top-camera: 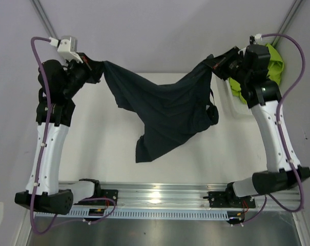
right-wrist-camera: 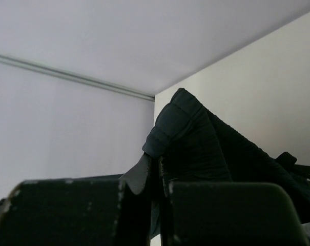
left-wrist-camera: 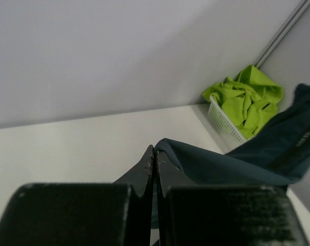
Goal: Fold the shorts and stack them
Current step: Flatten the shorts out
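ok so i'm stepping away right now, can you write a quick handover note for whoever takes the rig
Left gripper: shut on one end of the dark shorts.
Right gripper: shut on the other end of the same pair.
Dark shorts: held up and spread between the two arms over the table, middle sagging, one leg hanging lowest toward the near side.
Lime green shorts: crumpled in the white basket at the far right corner, untouched.
Done: dark pair is up in both grips; nothing folded yet.
Left: lay the dark pair flat and fold it, then fetch, fold and stack the green pair.
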`<act>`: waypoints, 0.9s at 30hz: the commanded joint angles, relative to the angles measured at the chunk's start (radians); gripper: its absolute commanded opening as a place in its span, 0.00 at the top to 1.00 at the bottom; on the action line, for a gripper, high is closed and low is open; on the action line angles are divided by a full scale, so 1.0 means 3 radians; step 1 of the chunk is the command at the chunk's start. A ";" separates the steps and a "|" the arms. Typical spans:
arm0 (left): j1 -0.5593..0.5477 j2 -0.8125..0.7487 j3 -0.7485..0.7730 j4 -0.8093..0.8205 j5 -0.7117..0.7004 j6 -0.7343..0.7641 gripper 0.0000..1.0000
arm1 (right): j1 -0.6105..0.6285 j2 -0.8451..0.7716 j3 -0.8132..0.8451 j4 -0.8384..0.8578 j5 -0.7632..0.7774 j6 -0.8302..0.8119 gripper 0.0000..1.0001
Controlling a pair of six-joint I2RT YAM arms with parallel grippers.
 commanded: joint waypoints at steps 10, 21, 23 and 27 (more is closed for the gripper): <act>0.0513 0.1585 0.2017 0.0719 0.1125 -0.0931 1.00 | -0.0364 0.2368 0.2650 0.1197 -0.1223 0.0696 1.00; 0.0421 0.1193 0.0702 0.1670 0.1146 -0.0855 1.00 | -0.0620 0.1935 0.0456 0.2510 -0.1633 0.0881 1.00; 0.0411 0.1268 0.0843 0.1517 0.1155 -0.0834 1.00 | -0.0661 0.1818 0.0204 0.2420 -0.1613 0.0774 1.00; 0.0395 0.1264 0.1172 0.1261 0.1192 -0.0809 1.00 | -0.0646 0.1522 0.0178 0.2001 -0.1577 0.0482 1.00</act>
